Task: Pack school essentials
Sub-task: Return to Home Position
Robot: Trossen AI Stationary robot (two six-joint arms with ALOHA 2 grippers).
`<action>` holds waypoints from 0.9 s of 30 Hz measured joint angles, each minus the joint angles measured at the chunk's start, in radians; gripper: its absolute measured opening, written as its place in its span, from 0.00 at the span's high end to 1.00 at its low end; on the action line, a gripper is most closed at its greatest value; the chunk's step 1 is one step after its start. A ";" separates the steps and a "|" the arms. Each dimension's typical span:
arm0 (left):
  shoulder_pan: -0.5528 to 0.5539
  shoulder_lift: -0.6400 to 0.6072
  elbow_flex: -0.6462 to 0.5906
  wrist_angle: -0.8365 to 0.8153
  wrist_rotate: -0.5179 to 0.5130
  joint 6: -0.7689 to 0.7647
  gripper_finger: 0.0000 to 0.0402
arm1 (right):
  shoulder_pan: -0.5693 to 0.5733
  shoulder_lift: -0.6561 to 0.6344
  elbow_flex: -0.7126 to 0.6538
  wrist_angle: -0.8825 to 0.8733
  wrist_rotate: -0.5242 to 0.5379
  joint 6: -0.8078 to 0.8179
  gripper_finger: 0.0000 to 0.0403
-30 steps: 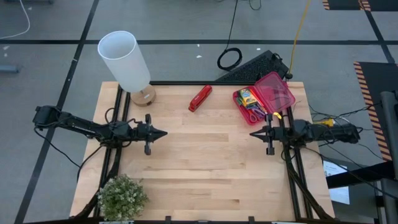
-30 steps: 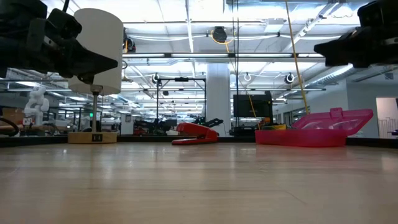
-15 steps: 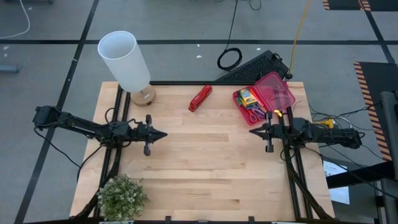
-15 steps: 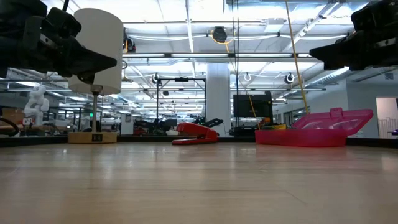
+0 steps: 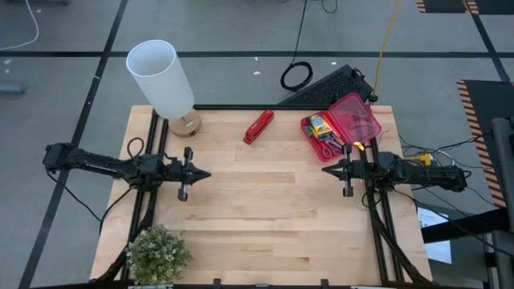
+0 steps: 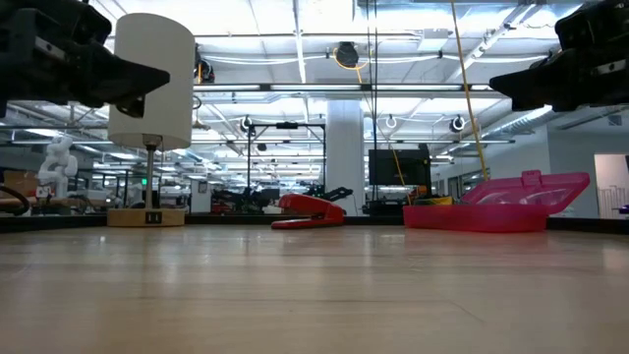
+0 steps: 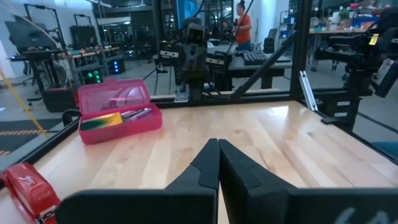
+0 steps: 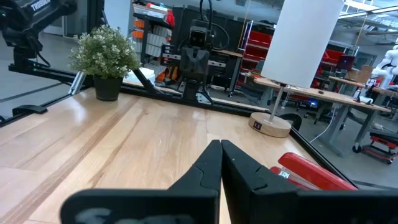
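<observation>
1. My left gripper [image 5: 207, 173] and right gripper [image 5: 324, 170] hover clenched, grasping nothing.
2. The school essentials [image 5: 322, 135] lie inside the pink box [image 5: 358, 116] at the table's far right corner (packing looks finished).
3. Its lid stands open; my left arm is drawing back.

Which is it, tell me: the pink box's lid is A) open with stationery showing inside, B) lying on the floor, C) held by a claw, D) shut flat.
A: the pink box has its lid swung open, with crayons and scissors visible inside, and neither claw touches it.
</observation>
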 joint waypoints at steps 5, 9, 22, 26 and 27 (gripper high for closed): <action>0.004 -0.114 0.000 -0.098 0.027 0.030 0.99 | 0.000 0.000 0.000 0.000 0.000 0.000 1.00; 0.004 -0.203 0.000 -0.185 0.032 0.044 0.99 | 0.000 0.000 0.000 0.000 0.000 0.000 1.00; 0.004 -0.467 0.000 -0.417 0.012 0.054 0.99 | 0.000 0.000 0.000 0.000 0.000 0.000 1.00; 0.004 -0.540 0.000 -0.505 -0.022 0.054 0.99 | 0.000 0.000 0.000 0.000 0.000 0.000 1.00; 0.004 -0.540 0.000 -0.517 -0.035 0.053 0.99 | 0.000 0.000 0.000 0.000 0.000 0.000 1.00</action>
